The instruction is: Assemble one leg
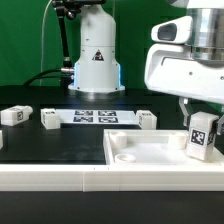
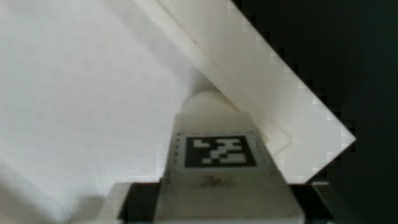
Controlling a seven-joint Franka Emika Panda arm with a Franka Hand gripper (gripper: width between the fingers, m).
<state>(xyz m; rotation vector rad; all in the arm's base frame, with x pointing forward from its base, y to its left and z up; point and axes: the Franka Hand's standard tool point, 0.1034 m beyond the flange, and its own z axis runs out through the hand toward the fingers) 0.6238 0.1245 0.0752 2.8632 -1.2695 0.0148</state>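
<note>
I see the jaws pinching the leg (image 1: pixel 200 136), upright, above the right end of the white tabletop (image 1: pixel 130 152) in the exterior view; the tabletop lies on the black counter (image 1: pixel 60 145)

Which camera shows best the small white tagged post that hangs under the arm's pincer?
The exterior view: the leg shows nearly whole and upright, held by the pincer at the tray's corner on the exterior view's right. The wrist view shows only its tagged face close up, the tray behind it.
</note>
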